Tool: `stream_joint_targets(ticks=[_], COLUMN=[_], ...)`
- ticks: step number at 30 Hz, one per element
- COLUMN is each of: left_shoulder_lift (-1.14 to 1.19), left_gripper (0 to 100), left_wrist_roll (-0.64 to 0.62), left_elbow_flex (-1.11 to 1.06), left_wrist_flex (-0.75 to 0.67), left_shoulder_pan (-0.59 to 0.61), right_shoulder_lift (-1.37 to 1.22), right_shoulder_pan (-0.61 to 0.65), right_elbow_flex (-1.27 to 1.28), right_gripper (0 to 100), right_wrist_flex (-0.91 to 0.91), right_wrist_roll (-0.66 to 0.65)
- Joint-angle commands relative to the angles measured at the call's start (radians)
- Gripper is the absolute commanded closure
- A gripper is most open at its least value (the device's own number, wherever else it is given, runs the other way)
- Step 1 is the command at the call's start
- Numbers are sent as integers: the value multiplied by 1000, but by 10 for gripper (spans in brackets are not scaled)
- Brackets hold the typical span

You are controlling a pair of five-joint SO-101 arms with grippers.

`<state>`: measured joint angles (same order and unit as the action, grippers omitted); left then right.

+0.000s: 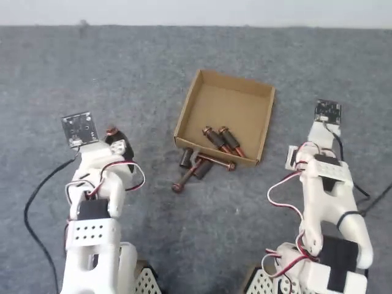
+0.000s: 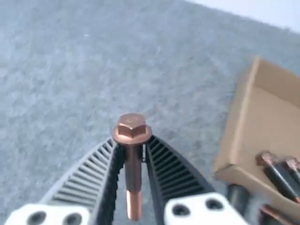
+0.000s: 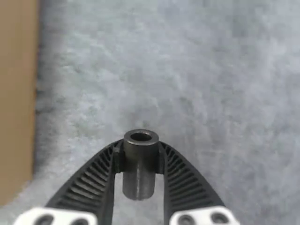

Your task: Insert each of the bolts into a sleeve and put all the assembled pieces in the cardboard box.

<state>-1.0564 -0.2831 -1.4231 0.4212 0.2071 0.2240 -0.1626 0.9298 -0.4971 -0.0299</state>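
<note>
Left wrist view: your left end effector (image 2: pixel 132 143) is clamped on a copper bolt (image 2: pixel 133 178).
The bolt's head sticks out past the fingertips. Your right end effector (image 3: pixel 139 149) is clamped on a dark sleeve (image 3: pixel 139 171), and you can see its open hole at the tip. The cardboard box (image 1: pixel 228 105) sits on the gray bench (image 1: pixel 122 67). Two put-together pieces (image 1: pixel 222 139) lie inside the box, close to its near wall. More bolts and sleeves (image 1: pixel 196 166) lie in a little heap on the bench, just outside that wall.
</note>
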Motion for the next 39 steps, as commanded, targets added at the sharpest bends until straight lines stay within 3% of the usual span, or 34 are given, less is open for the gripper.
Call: stream_joint_targets(ticks=[1,8,15,28,39], left_shoulder_lift=[-35,-35,-34,-34,-34], left_gripper=[987,987,987,987,987], left_wrist_roll=[43,11,14,11,15], left_elbow_flex=[10,8,-22,-39,-45], left_wrist_flex=[-61,-66,-110,-144,-146], left_shoulder_pan=[35,32,32,31,31], right_shoulder_lift=[90,280,306,288,-65], right_shoulder_pan=[30,159,300,565,639], right_elbow_flex=[-72,-64,-40,236,245], right_gripper=[992,992,992,992,992], right_wrist_flex=[65,160,255,871,1391], right_wrist_roll=[2,2,2,2,2])
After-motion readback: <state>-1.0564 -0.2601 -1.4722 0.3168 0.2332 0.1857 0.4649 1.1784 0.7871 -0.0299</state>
